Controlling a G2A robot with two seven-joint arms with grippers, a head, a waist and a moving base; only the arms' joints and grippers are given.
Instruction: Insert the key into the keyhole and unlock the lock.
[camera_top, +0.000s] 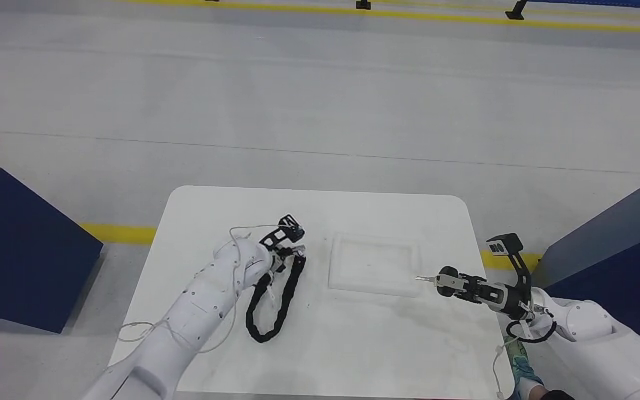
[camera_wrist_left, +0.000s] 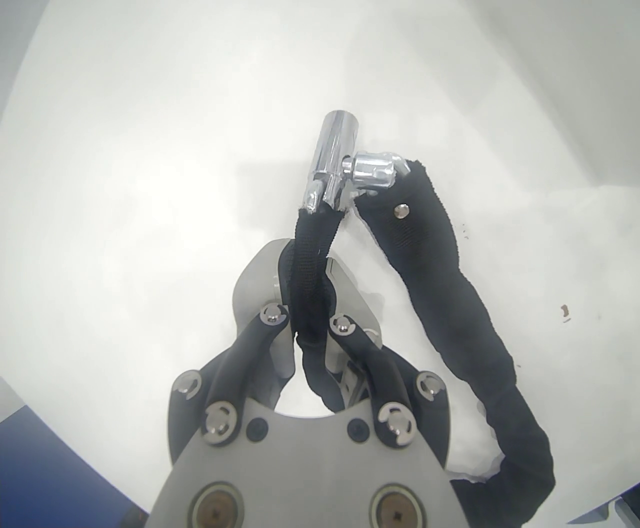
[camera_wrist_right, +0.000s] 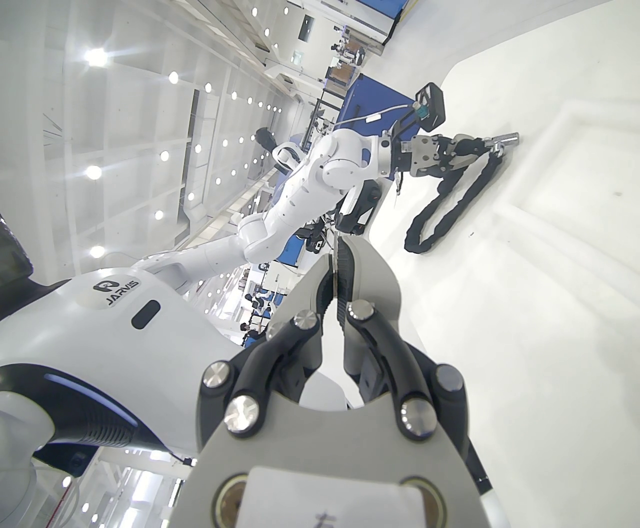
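A chain lock in a black fabric sleeve (camera_top: 270, 312) lies looped on the white table (camera_top: 400, 345), left of centre. Its chrome lock cylinder (camera_wrist_left: 334, 150) sticks out past the sleeve ends, with the chrome end fitting (camera_wrist_left: 372, 170) plugged into its side. My left gripper (camera_wrist_left: 307, 272) is shut on the sleeve just behind the cylinder; from above that gripper (camera_top: 286, 262) sits at the loop's far end. My right gripper (camera_top: 440, 279) hovers at the right of the table, shut, with a thin silver key tip (camera_top: 425, 278) pointing toward the lock. In the right wrist view its fingertips (camera_wrist_right: 350, 260) press together.
A shallow white tray (camera_top: 340, 265) sits between the two grippers, its raised rim (camera_wrist_right: 575, 165) beside the chain. Blue partitions stand off the table on the left (camera_top: 30, 250) and right (camera_top: 600, 250). The table's rounded edges lie close to both arms.
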